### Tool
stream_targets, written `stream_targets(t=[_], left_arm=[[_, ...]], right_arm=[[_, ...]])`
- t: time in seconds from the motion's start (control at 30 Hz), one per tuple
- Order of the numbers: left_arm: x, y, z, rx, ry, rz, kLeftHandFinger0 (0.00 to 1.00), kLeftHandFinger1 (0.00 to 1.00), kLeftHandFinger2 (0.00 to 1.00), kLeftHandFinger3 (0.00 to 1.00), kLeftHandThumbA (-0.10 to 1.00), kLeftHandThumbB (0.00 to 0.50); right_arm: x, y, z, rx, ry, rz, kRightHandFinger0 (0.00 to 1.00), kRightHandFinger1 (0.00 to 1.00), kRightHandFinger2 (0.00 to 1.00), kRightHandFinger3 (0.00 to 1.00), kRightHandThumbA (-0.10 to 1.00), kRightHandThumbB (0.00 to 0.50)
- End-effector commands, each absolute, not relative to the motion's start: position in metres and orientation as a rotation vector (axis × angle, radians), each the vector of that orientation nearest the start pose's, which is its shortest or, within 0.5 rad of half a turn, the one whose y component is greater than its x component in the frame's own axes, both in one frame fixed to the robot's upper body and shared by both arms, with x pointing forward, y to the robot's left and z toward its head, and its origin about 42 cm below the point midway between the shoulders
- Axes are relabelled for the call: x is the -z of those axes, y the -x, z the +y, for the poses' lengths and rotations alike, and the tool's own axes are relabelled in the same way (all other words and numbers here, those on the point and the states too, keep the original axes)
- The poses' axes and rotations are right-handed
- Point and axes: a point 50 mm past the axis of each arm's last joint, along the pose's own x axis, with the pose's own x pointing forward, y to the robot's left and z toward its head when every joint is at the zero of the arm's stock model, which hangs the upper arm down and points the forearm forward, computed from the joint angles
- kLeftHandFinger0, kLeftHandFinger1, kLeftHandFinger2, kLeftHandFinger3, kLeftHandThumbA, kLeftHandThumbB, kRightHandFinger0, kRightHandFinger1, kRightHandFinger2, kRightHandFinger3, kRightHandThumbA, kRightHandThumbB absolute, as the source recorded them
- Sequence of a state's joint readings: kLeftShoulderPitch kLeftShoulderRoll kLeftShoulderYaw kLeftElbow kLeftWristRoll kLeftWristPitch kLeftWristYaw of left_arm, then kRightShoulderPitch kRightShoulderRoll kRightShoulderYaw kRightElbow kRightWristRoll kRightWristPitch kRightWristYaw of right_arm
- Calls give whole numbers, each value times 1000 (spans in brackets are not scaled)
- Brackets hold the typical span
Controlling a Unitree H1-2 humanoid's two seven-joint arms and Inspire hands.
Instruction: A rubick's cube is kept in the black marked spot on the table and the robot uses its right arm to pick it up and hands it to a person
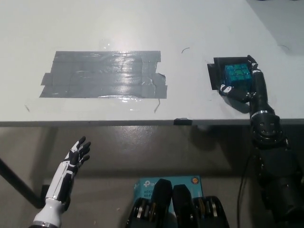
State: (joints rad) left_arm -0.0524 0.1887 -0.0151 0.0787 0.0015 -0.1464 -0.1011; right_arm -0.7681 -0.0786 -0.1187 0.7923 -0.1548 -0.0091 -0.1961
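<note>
- The rubik's cube [236, 75] sits in the right half of the frame, on the black marked spot [214, 76] on the pale counter [142, 28]; its upper face shows turquoise tiles.
- The black right hand [247, 85] reaches up from the lower right of the frame and is at the cube — its thumb reaches past the cube's lower edge and its fingers lie along its right side. The cube is still down on the marked spot; whether the grip is firm cannot be told from this view.
- The black right arm [270, 152] runs down from the counter's front edge to the lower right corner of the frame.
- The white left hand [76, 159] rests at the lower left of the frame, below the counter's front edge, its fingers spread apart and holding nothing.
- A wide patch of grey tape [104, 74] covers the counter left of centre, well apart from the cube; its surface is shiny and wrinkled.
- A small dark curved mark [185, 50] lies on the counter between the tape and the marked spot, a little higher in the frame.
- A blue box [147, 187] with an orange dot shows on the floor at the bottom middle, partly hidden.
</note>
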Motion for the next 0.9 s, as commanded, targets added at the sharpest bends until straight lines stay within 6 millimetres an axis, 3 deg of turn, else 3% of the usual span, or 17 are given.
stream_targets(t=[0.0, 0.07, 0.4, 0.47, 0.5, 0.53, 0.57, 0.6, 0.63, 0.67, 0.7, 0.77, 0.83, 0.87], left_arm=[[-112, -304, 261, 157, -201, -155, 1000, 1000, 1000, 1000, 1000, 167], [-114, -304, 261, 157, -191, -157, 1000, 1000, 1000, 1000, 1000, 151], [-117, -305, 259, 152, -190, -155, 1000, 1000, 1000, 1000, 1000, 178], [-117, -304, 259, 151, -194, -156, 1000, 1000, 1000, 1000, 1000, 177], [-117, -304, 259, 152, -190, -155, 1000, 1000, 1000, 1000, 1000, 181], [-117, -305, 259, 153, -185, -154, 1000, 1000, 1000, 1000, 1000, 182], [-117, -305, 259, 152, -181, -153, 1000, 1000, 1000, 1000, 1000, 190], [-118, -305, 259, 153, -181, -154, 1000, 1000, 1000, 1000, 1000, 190], [-118, -305, 259, 154, -183, -156, 1000, 1000, 1000, 1000, 1000, 190], [-118, -307, 259, 156, -183, -157, 1000, 1000, 1000, 1000, 1000, 192], [-118, -307, 260, 156, -182, -157, 1000, 1000, 1000, 1000, 1000, 192], [-118, -307, 260, 156, -183, -158, 1000, 1000, 1000, 1000, 1000, 181], [-118, -307, 260, 156, -184, -159, 1000, 1000, 1000, 1000, 1000, 179], [-119, -309, 260, 153, -184, -162, 1000, 1000, 1000, 1000, 1000, 188]], right_arm=[[-206, -522, -195, 136, 157, -72, 1000, 1000, 1000, 1000, 841, 444], [-206, -524, -195, 133, 148, -61, 1000, 1000, 1000, 1000, 836, 443], [-201, -535, -200, 125, 71, 9, 1000, 1000, 1000, 1000, 839, 442], [-200, -536, -200, 148, 32, 6, 1000, 1000, 1000, 1000, 698, 409], [-201, -536, -200, 169, 35, 11, 1000, 1000, 1000, 1000, 541, 345], [-201, -536, -200, 195, 41, 18, 1000, 1000, 1000, 1000, 503, 356], [-202, -537, -200, 241, 91, 30, 706, 768, 905, 1000, 334, 327], [-202, -538, -200, 274, 119, 38, 531, 585, 742, 979, 200, 316], [-202, -538, -200, 298, 132, 44, 450, 523, 673, 899, 127, 314], [-200, -539, -202, 328, 122, 56, 296, 473, 626, 658, -89, 272], [-198, -540, -204, 338, 125, 67, 236, 397, 537, 503, -98, 268], [-196, -539, -205, 338, 142, 69, 178, 394, 669, 561, -100, 258], [-194, -539, -205, 338, 161, 68, 144, 404, 730, 613, -100, 260], [-196, -540, -204, 335, 166, 57, 75, 373, 728, 615, -100, 245]])
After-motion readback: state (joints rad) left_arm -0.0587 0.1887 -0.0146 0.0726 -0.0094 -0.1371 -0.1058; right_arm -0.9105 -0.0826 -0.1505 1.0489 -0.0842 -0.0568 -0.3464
